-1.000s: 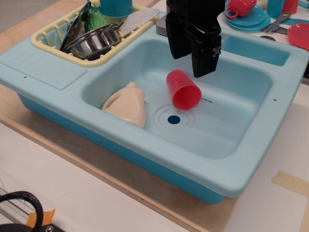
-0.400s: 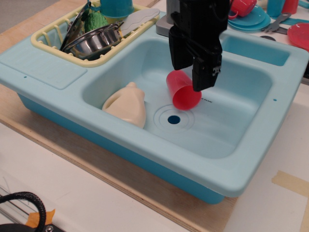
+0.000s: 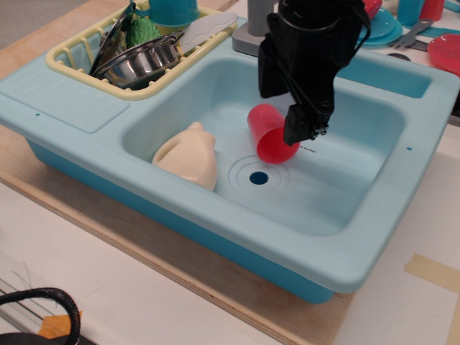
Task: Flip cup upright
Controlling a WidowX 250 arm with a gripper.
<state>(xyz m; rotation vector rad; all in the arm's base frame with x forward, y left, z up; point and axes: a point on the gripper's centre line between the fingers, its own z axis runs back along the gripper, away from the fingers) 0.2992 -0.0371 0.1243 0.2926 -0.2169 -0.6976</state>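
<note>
The red cup (image 3: 267, 138) lies on its side on the floor of the light-blue sink (image 3: 345, 194), just behind the drain (image 3: 259, 177). My black gripper (image 3: 284, 115) hangs tilted right over it, jaws apart. One fingertip (image 3: 300, 134) is down at the cup's right side and the other finger is behind the cup's upper left. A gripper finger hides the right part of the cup's rim. I cannot tell whether the fingers touch the cup.
A cream bottle (image 3: 190, 154) lies at the sink's left. A yellow dish rack (image 3: 68, 54) at the back left holds a steel bowl (image 3: 140, 61) and utensils. A grey faucet (image 3: 250, 29) stands behind the sink. A red plate (image 3: 447, 52) sits at the back right.
My gripper has come down slightly and tilted toward the cup, still above it, one finger beside its right. The cup has not moved.
</note>
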